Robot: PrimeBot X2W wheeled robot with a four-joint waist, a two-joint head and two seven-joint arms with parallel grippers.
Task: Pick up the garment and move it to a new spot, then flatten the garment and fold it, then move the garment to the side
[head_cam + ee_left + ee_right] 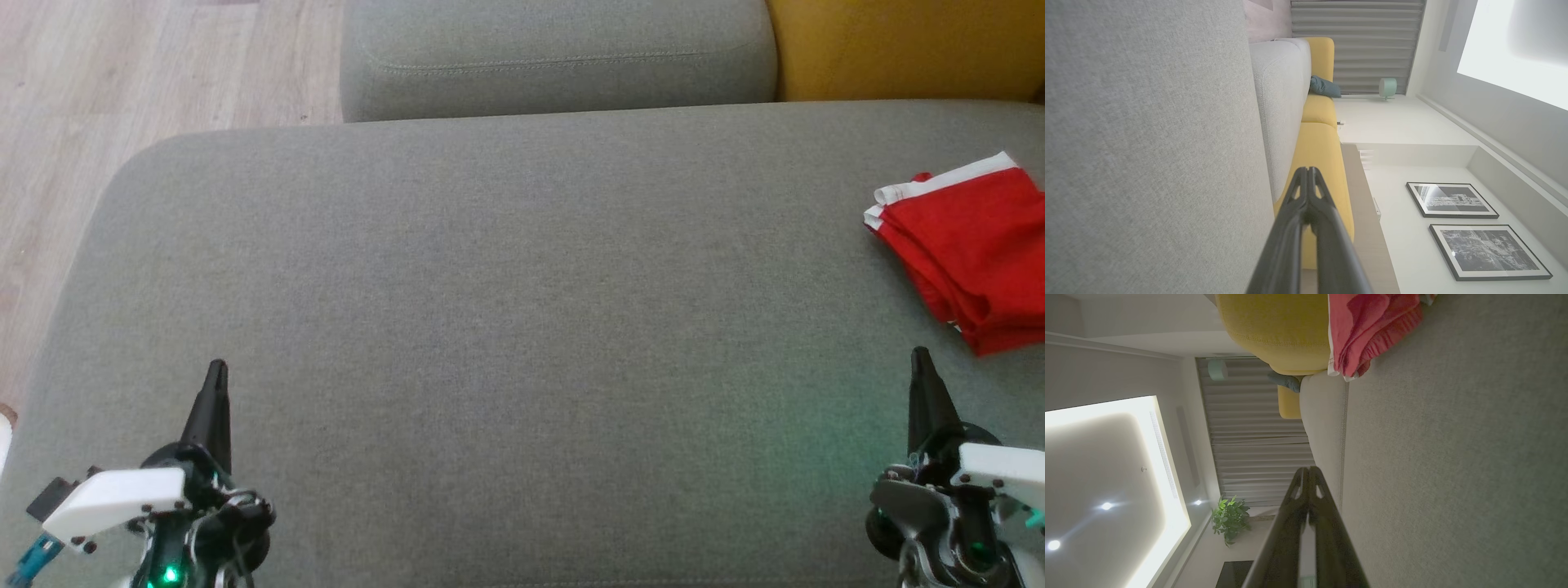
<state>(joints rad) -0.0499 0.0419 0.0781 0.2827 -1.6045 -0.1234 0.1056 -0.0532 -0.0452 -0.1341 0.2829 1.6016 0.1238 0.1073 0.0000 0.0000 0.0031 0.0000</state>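
Garment (967, 245), red with white trim, lies folded; left tool (216, 367) and right tool (921, 356) pinched closed.

Garment (967, 249) on cushion's (490, 327) right edge

The garment (967, 245) is red with a narrow white band along its far edge. It is folded into a compact, roughly rectangular bundle of several layers, and it lies flat and a little turned on the grey seat cushion (506, 327), at the far right side. The right border of the head view cuts off part of it. In the right wrist view the garment (1367, 330) shows a gathered, wrinkled hem and a thin white edge, and its layers are slightly loose.
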